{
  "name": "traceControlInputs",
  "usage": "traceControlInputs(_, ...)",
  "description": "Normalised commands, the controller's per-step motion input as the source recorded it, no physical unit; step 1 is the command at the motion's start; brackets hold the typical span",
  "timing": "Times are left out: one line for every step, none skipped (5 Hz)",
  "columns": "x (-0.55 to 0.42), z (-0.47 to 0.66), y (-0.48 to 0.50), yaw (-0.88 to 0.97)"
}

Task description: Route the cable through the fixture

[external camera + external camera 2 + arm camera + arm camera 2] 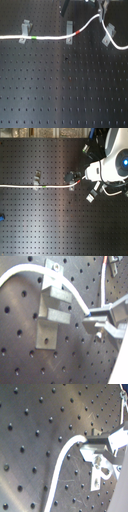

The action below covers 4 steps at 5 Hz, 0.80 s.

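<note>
The white cable (50, 37) runs from the first exterior view's left through the left clip (24, 34), with its green band (33, 37) just past it. It goes on through the middle clip (70, 31); the red band (80, 31) follows. It then rises to my gripper (102, 14), which is shut on it above the right clip (108, 35). The free end drops past that clip to the first exterior view's right. In the first wrist view the cable (60, 283) crosses the clip's (52, 311) upper end, outside its slot, into the gripper (93, 318). The second wrist view shows the cable (60, 466) and gripper (84, 445).
The black perforated board (65, 90) carries everything. In the second exterior view the arm's white body (112, 165) hangs over the board's right part, hiding the right clip area. A small blue thing (1, 218) lies at the second exterior view's left edge.
</note>
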Motion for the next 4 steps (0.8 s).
traceControlInputs(0.008,-0.62,0.000,0.03)
traceControlInputs(0.093,-0.51,0.016,0.04)
traceControlInputs(0.085,-0.27,-0.122,-0.10)
traceControlInputs(0.036,-0.08,-0.195,-0.69)
